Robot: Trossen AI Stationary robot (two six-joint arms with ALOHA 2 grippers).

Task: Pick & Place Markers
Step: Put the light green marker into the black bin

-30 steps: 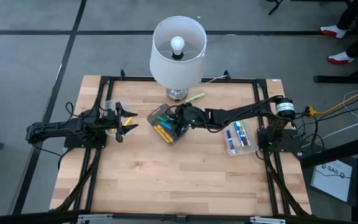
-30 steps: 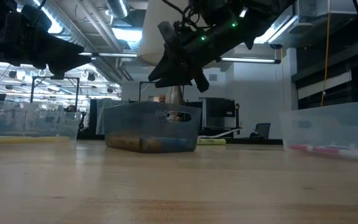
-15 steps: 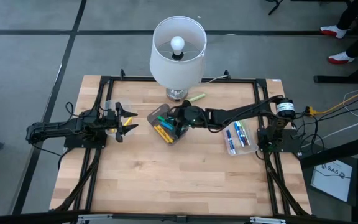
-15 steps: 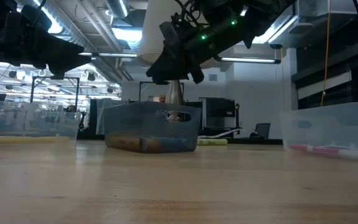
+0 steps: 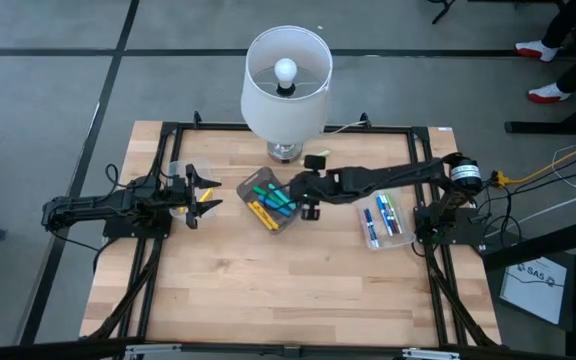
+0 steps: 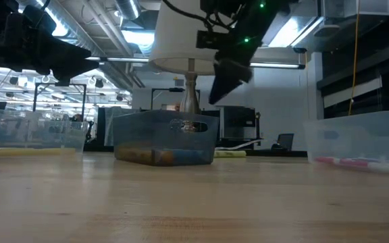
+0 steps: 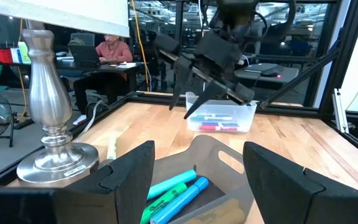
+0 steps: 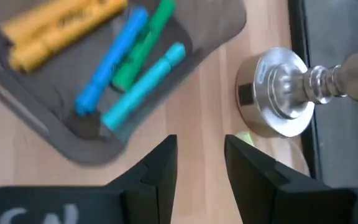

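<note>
Table (image 5: 268, 290), lamp (image 5: 286, 85), two arms, bins of markers.
Centre bin (image 5: 268, 200) held the markers (image 5: 271, 197); right gripper (image 5: 310, 205) hovered just beside it, fingers parted, empty; left gripper (image 5: 203, 190) waited well apart, spread wide.

Markers (image 8: 114, 56) in grey tray (image 8: 213, 25); lamp base (image 8: 278, 93) beside; claw (image 8: 201, 163) empty, parted.

Wooden table (image 5: 268, 280), lamp (image 5: 286, 150), three marker bins (image 5: 268, 205), loose highlighter (image 5: 316, 157)
</note>
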